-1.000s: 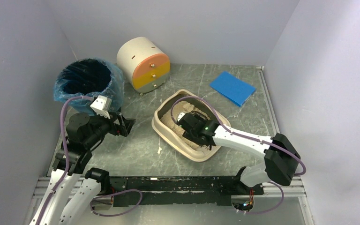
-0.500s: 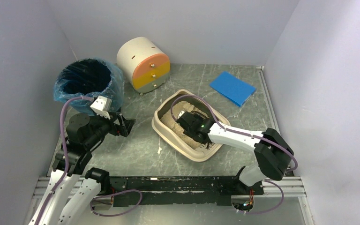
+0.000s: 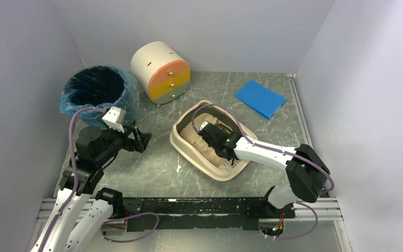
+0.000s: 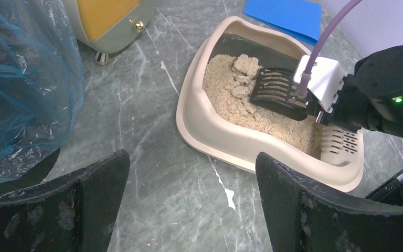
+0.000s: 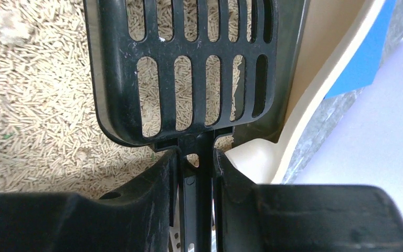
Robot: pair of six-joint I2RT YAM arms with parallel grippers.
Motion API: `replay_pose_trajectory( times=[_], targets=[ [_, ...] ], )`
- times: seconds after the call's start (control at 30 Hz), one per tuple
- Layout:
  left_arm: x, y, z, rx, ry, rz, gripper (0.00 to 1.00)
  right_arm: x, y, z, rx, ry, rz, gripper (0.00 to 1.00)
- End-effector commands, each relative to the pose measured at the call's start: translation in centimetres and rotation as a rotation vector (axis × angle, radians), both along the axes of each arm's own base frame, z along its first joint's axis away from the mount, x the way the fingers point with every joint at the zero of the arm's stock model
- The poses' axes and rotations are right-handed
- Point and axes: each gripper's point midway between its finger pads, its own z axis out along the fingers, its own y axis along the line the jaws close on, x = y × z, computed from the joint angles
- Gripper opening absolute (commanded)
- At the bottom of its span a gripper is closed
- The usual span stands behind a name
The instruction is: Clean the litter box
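- Top external: the litter box (image 3: 178, 143) sits mid-bench (image 3: 152, 168), with a bin (image 3: 97, 92) at 10 o'clock, drawers (image 3: 160, 68) at 11 and a blue pad (image 3: 261, 98) at 2. The right hand (image 3: 214, 132) reaches inside the box. The left hand (image 3: 140, 140) hangs at 9 o'clock of it, apart.
- Left wrist: the left hand is spread wide and holds nothing, above bare bench. The box lies at 1 o'clock, with a black scoop (image 4: 275, 90) held over its litter (image 4: 231, 100) by the right hand.
- Right wrist: the right hand is pinched narrow on the scoop's handle. The slotted blade sits at 12 o'clock over litter, with the box wall at 2.
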Motion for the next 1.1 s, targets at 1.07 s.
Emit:
replay_pose_trajectory(
  times=[1.07],
  targets=[
    [1.5,-9.7,13.7,-0.595,-0.037,-0.433,0.76,-6.5,7.9,21.1,1.629,0.552,0.116,0.07]
  ],
)
